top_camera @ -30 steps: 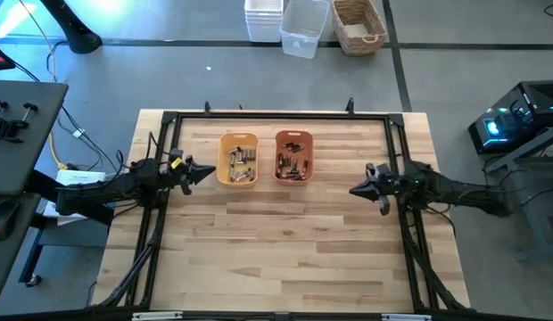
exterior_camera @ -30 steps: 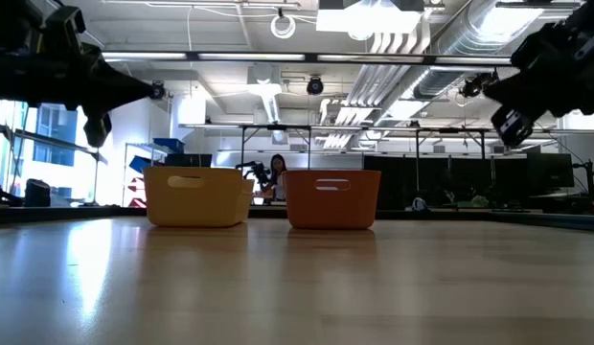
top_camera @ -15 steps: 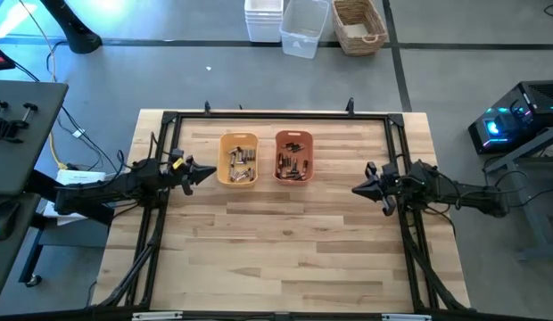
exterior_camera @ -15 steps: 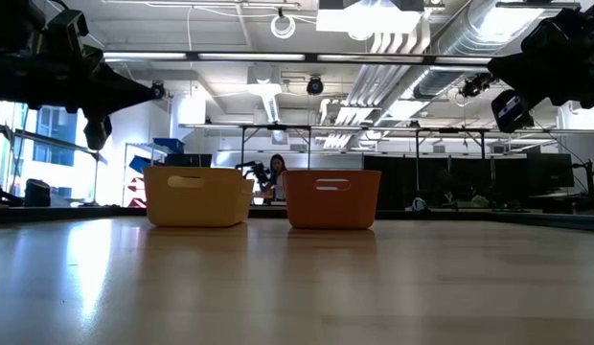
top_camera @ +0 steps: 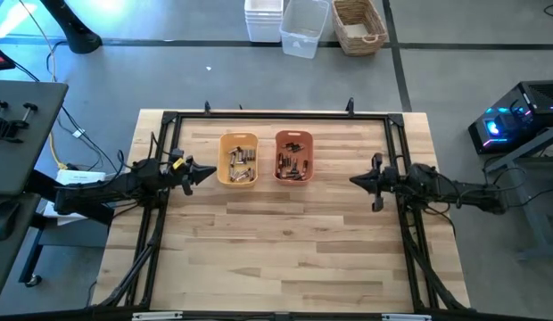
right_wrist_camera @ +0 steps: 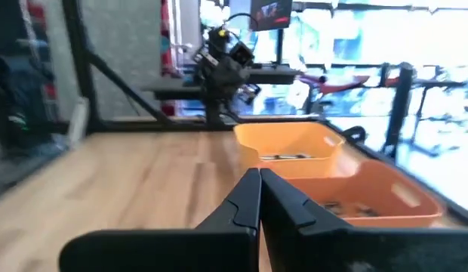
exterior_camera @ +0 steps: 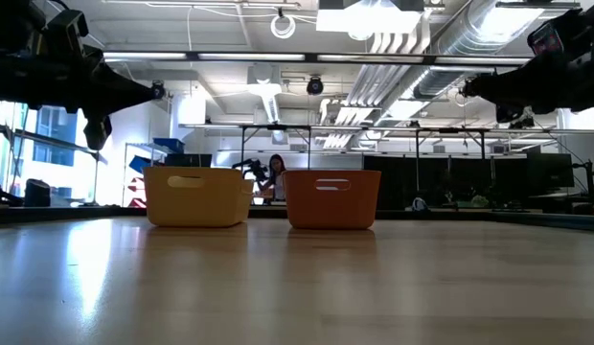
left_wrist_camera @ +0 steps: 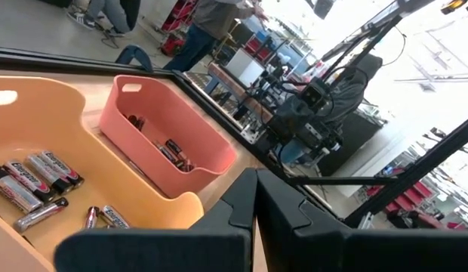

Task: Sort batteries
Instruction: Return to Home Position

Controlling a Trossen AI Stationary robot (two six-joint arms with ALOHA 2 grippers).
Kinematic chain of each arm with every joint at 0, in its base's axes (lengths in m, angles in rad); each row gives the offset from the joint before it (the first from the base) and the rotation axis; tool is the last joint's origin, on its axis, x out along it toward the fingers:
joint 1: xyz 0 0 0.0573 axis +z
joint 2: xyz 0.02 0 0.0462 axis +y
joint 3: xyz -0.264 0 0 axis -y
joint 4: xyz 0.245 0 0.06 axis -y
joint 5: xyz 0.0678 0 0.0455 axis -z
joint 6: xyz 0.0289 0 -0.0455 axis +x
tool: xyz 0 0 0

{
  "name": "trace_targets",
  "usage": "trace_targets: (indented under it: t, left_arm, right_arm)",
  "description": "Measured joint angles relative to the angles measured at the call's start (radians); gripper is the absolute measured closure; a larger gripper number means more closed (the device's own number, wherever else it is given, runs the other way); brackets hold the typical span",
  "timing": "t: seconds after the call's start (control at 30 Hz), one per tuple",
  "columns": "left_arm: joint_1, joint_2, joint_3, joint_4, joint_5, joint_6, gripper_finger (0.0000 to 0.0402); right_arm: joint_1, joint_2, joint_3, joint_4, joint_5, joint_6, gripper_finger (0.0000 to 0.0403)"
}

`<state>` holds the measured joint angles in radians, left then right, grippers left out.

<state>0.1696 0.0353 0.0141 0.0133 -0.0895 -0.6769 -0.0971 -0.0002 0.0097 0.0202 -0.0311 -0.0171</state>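
Batteries (top_camera: 243,165) hidden behind bin walls (exterior_camera: 194,201), low view.

batteries (top_camera: 243,166) too small overhead, yellow bin (left_wrist_camera: 23,121) cropped

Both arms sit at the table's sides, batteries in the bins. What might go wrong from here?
The left claw, shut, points at the yellow bin from close by; a swing that way might nudge it. The orange bin stands right beside it, so a shove may carry over. The right claw, shut, hangs well clear.
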Motion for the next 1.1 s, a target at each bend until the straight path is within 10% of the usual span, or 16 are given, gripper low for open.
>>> trace_targets:
  t: [1.1]
  left_arm:
    - [0.000,0.000,0.000,0.000,0.000,0.000,0.0402]
  right_arm:
    - [0.019,0.026,-0.001,0.001,0.050,0.042,0.0402]
